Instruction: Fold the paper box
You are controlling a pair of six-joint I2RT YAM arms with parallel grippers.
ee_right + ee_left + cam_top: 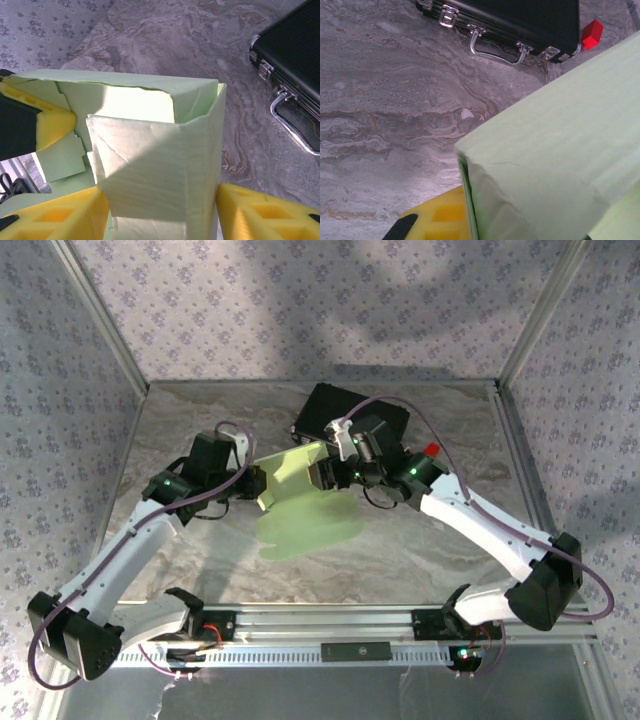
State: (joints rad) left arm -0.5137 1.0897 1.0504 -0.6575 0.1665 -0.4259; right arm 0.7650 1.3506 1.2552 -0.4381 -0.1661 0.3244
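You'll find little here to read: the small dark plate (355, 650) on the rail between the arm bases has markings too small to make out. Your left arm runs from its folded elbow at the near left corner up a long white forearm, and its wrist points right toward the middle of the table (200, 420). The left gripper (255, 485) sits at the left edge of the paper box (292, 472), its jaws pressed together on the card. The right wrist camera shows one yellow finger (52, 122) of it flat against an inner flap. Your right arm mirrors this, with its elbow low at the near right and its forearm angled up and left. The right gripper (322, 475) meets the box from the opposite side. On its own camera, the right gripper (161, 192) has its two yellow fingers set wide, one on each side wall of the half-formed box (150, 155), but not clamping it. The box is held up off the marble-patterned surface between the two grippers, near the table's middle. A flatter part of the same pale green card spreads below it toward you. Just beyond lies the black case (350, 410) with metal latches and handle, and a small red block (431, 448) sits at its right end.
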